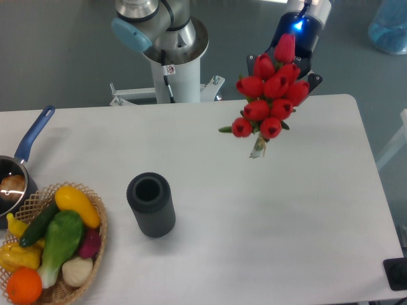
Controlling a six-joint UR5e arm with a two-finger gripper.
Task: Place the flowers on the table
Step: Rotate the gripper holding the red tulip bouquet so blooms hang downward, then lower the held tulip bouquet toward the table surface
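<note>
Flowers [270, 95]: red tulip bunch, held in the air over the far right part of the table [267, 222]. Blooms face your camera, clustered in a rough oval. Long axis runs steeply, top bloom up near the gripper, stem ends down and slightly left, poking out below the lowest blooms. Whether stem tips touch the tabletop: can't tell from this view.

Gripper [299, 47]: dark body w/ a blue light lit on it, coming in from the top right of frame. It sits behind the blooms, so you see only black parts either side of the bunch. Jaw gap hidden; can't tell how wide they stand, though the bunch hangs right at them and nothing else supports it.

Arm: wrist section enters from the upper edge, angled down and left toward the bunch. Base column [172, 57] stands behind the far table edge, left of the flowers, well apart from them.

Room, for you to note:
- Far edge of table just behind the bunch; right edge and rounded corner further to the right.
- Dark cylinder cup [151, 204], upright, open top, centre-left, well apart from the flowers.
- Wicker basket [95, 216] w/ vegetables at the near left corner.
- Blue-handled pan [28, 143] at the left edge, above the basket.
- White surface between cup and right edge lies bare, incl. directly below and in front of the bunch.
</note>
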